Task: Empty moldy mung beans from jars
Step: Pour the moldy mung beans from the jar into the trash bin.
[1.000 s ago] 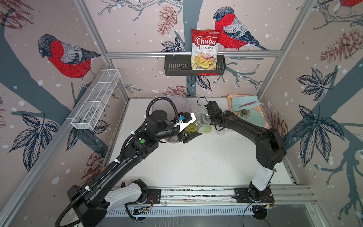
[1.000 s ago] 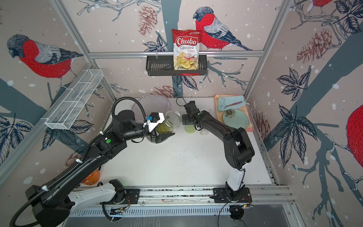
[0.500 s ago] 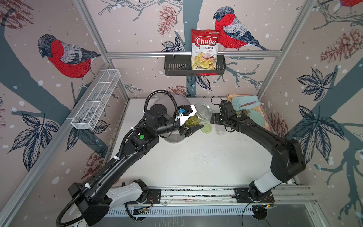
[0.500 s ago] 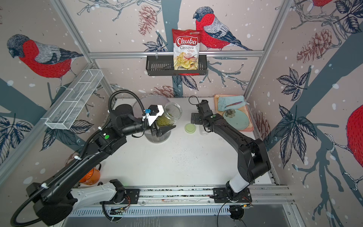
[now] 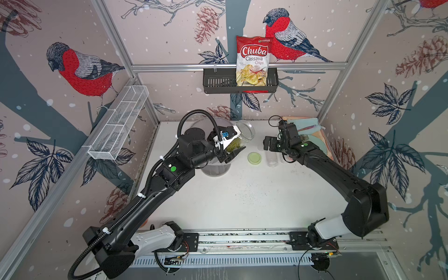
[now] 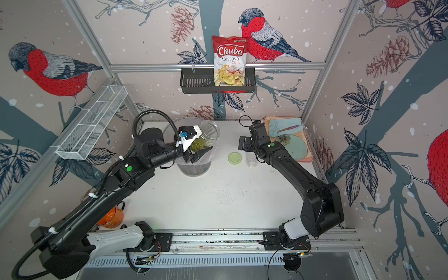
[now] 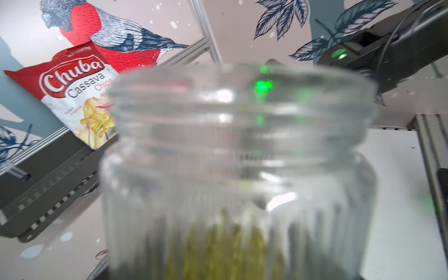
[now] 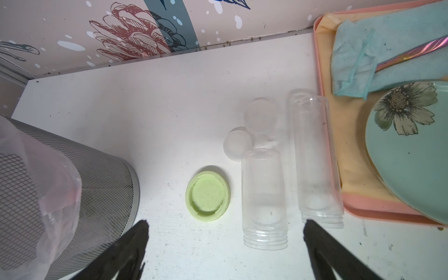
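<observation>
A green lid (image 8: 208,194) is lying upside down on the white table (image 8: 157,101). Just beside it, a short jar (image 8: 264,194) and a tall jar (image 8: 317,157) are standing upside down, with two clear lids (image 8: 260,114) lying near them. A pink tray (image 8: 363,208) beside the tall jar is holding a blue cloth (image 8: 351,55) and a flower plate (image 8: 407,150). A mesh bin (image 8: 109,184) is wearing a pink bag (image 8: 36,181). The black jaws are standing wide apart.

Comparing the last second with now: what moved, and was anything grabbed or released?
The right pincer pulled away from the glass jar toward the robot's right and now hangs open by the empty clear jars. The left pincer, gripping the glass jar throughout, carried it and its mung beans slightly toward the back wall, at the bin. Nothing was newly taken or released. The green lid and bin stayed put.
</observation>
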Robot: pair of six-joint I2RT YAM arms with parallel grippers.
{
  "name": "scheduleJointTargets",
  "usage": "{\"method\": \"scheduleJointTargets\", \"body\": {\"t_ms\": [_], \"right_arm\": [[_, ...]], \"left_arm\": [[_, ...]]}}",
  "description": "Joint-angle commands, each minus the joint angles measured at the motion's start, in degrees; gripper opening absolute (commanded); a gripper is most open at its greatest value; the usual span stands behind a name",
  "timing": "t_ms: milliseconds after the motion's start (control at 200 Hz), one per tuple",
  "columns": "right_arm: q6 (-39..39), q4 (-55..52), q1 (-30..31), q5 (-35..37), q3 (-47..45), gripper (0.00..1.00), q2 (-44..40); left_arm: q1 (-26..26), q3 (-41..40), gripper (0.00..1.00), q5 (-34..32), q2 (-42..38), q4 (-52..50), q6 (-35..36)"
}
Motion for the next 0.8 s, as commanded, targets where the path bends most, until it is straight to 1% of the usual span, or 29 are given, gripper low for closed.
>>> {"method": "scheduleJointTargets", "body": {"t_ms": [0, 110, 325, 710, 795], "right_arm": [[-0.4, 0.0, -0.1, -0.9, 1.0, 1.0, -0.6], [-1.1, 0.0, -0.1, -1.8, 2.0, 1.0, -0.8], [-1.2, -0.4, -0.2, -2.3, 2.7, 1.0, -1.1], [-1.5, -0.3, -1.3, -3.4, 2.5, 1.0, -1.9], [-1.5, -0.2, -1.6, -3.9, 2.7, 1.0, -1.9]], "left_arm": [[0.3, -0.5, 0.0, -8.7, -0.9, 6.4, 3.0], [0.8, -1.2, 0.0, -14.0, -0.9, 7.2, 4.5], [3.9, -2.9, 0.0, -17.0, -1.9, 9.3, 5.3], [7.6, -4.0, 0.0, -25.5, -3.3, 8.9, 13.6], [9.3, -3.9, 0.0, -24.9, -4.2, 8.3, 13.5]]}}
